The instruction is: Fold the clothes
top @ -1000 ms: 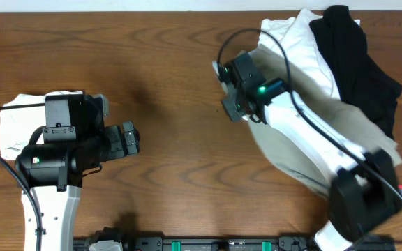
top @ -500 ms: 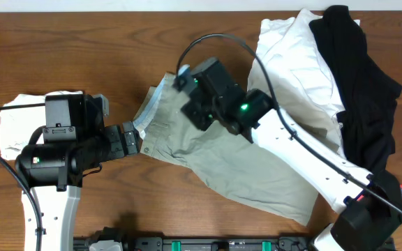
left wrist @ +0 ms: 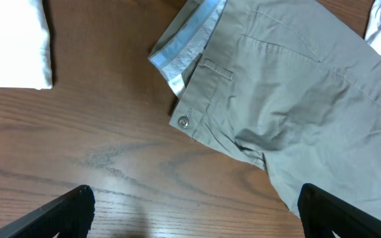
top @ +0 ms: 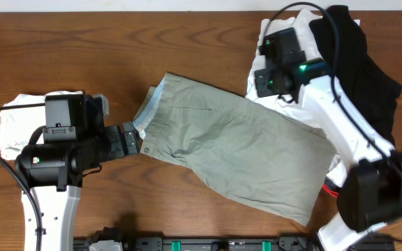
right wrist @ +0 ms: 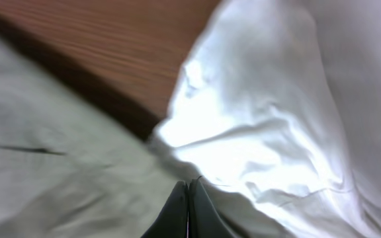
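Observation:
The khaki-beige shorts lie spread flat across the middle of the table, with the pale blue waistband lining turned out at the left. My left gripper is open and empty just left of the waistband. In the left wrist view the shorts and their button lie ahead of the open fingers. My right gripper is shut with nothing between its fingers, over the shorts' upper right edge. In the right wrist view its tips sit where the khaki cloth meets a white garment.
A white garment and a black garment are piled at the back right. A folded white cloth lies at the far left under my left arm, and it also shows in the left wrist view. The brown wooden table is bare at the back left.
My right arm dragged the khaki shorts leftward out of the pile, spread them out, let go and swung back to the upper right. My left arm has not moved.

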### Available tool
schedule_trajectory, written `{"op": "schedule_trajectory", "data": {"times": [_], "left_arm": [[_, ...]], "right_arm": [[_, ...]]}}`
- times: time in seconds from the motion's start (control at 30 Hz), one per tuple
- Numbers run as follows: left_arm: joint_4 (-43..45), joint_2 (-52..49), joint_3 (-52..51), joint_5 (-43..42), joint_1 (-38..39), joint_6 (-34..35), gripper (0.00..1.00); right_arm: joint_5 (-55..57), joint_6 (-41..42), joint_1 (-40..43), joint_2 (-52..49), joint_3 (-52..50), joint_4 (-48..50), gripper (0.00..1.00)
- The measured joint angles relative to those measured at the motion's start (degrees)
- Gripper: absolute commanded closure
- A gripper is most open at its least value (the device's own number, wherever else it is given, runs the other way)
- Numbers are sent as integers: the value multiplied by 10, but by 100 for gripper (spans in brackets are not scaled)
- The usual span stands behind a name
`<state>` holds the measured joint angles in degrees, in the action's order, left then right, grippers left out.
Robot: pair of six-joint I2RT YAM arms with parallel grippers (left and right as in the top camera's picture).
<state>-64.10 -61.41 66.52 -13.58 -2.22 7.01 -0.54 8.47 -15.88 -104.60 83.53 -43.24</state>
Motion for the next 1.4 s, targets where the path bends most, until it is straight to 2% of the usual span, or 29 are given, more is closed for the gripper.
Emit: {"op": "schedule_trajectory", "data": {"times": [0.2,0.37,0.9,1.1,1.27,1.4], "left_arm": [[0,0,0,0,0,0,2],[0,0,0,0,0,0,2],[-13,0,0,0,0,0,2],[-13,0,0,0,0,0,2],[-13,0,0,0,0,0,2],[-13,0,0,0,0,0,2]], "right_arm": [[-86,-4,61,-97,0,-10,94],[-104,-2,88,-147,0,5,93],[-13,22,240,-153,0,47,93],[-10,14,258,-167,5,45,91],[25,44,261,-168,9,34,90],[-20,12,269,-166,9,40,87]]}}
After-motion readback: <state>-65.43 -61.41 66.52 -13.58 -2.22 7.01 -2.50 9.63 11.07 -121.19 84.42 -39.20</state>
